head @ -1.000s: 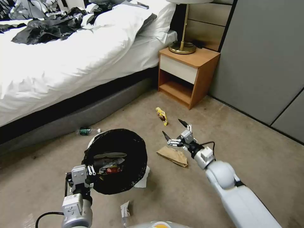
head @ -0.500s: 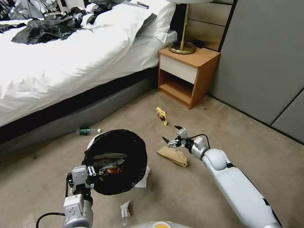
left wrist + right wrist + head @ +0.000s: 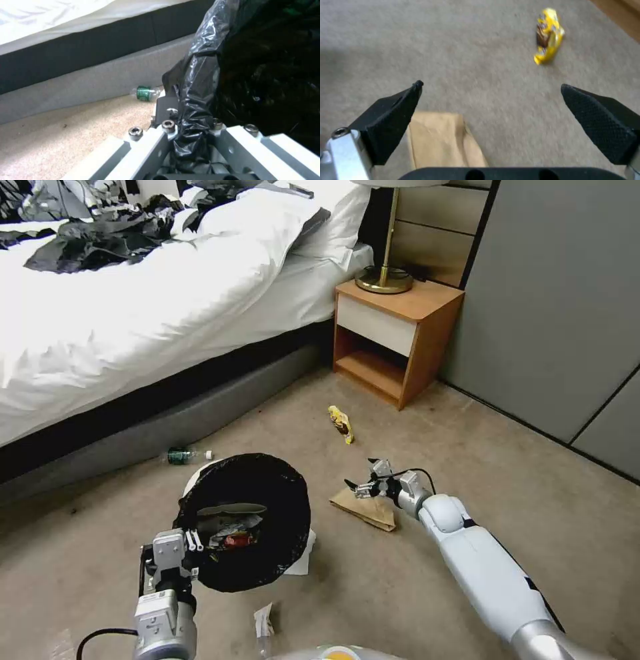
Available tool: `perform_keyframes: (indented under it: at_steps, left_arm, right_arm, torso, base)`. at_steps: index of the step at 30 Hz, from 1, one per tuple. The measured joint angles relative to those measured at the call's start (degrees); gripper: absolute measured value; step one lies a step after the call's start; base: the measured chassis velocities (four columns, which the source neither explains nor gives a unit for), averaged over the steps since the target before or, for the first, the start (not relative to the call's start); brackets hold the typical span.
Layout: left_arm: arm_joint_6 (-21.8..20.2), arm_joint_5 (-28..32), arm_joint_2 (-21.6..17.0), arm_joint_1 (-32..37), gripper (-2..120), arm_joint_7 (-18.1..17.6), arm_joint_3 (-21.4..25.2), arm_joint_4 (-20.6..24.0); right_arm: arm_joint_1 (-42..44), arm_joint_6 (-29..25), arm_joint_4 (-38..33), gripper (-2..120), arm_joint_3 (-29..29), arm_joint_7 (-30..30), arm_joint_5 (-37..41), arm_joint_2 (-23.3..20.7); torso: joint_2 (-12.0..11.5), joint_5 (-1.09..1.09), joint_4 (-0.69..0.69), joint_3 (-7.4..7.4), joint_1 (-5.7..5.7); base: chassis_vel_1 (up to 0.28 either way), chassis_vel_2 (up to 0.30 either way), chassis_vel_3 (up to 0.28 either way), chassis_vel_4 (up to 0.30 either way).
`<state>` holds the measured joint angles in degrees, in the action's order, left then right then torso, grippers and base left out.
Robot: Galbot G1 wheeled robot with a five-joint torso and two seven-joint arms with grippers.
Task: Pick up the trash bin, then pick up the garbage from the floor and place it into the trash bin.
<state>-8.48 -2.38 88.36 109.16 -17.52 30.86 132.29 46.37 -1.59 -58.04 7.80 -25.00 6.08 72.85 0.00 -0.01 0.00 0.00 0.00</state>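
While left gripper [image 3: 190, 553] clamps trash bin [image 3: 267, 493] | right gripper [image 3: 362, 477] spread above cardboard scrap [image 3: 363, 508]

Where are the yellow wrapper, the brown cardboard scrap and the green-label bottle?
yellow wrapper [image 3: 548, 37]: right wrist view, on its brown printed middle.
brown cardboard scrap [image 3: 363, 509]: head view, on its flat top face, beside the right tool.
green-label bottle [image 3: 144, 92]: left wrist view, on the green label.
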Motion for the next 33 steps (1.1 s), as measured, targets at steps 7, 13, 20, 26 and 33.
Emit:
perform_keyframes:
  at_steps: [7, 13, 20, 26, 33]
  left_arm:
    - [-0.14, 0.0, 0.01, -0.52, 0, 0.0, -0.41, -0.14]
    - [-0.13, 0.06, -0.13, -0.46, 0, 0.0, -0.42, -0.6]
    - [-0.04, 0.16, -0.12, -0.52, 0, 0.0, -0.39, -0.6]
    - [0.25, 0.21, -0.09, -0.27, 0, -0.02, -0.32, -0.61]
    - [0.35, 0.23, -0.06, -0.15, 0, -0.07, -0.29, -0.57]
  right_arm:
    - [2.52, 0.24, 0.96, 100, 0.39, 1.61, 0.6, 0.23]
    - [4.66, 0.21, 1.96, 100, 0.62, 2.18, 0.3, 0.94]
    - [5.59, -0.37, 4.28, 100, 1.31, 2.5, -1.31, 2.08]
    - [5.61, -2.24, 6.7, 94, 2.22, 2.18, -2.54, 2.47]
    - [5.09, -3.21, 7.72, 71, 2.89, 2.1, -2.57, 2.42]
  torso:
    - [0.0, 0.01, -0.01, 0.0, 0.0]
    - [0.0, 0.0, 0.0, 0.0, 0.0]
    - [0.0, 0.01, 0.0, 0.0, 0.0]
    - [0.0, 0.01, 0.0, 0.0, 0.0]
    - [0.0, 0.0, 0.0, 0.0, 0.0]
  base:
    - [0.0, 0.0, 0.0, 0.0]
    - [0.0, 0.0, 0.0, 0.0]
    - [0.0, 0.0, 0.0, 0.0]
    - [0.0, 0.0, 0.0, 0.0]
    - [0.0, 0.0, 0.0, 0.0]
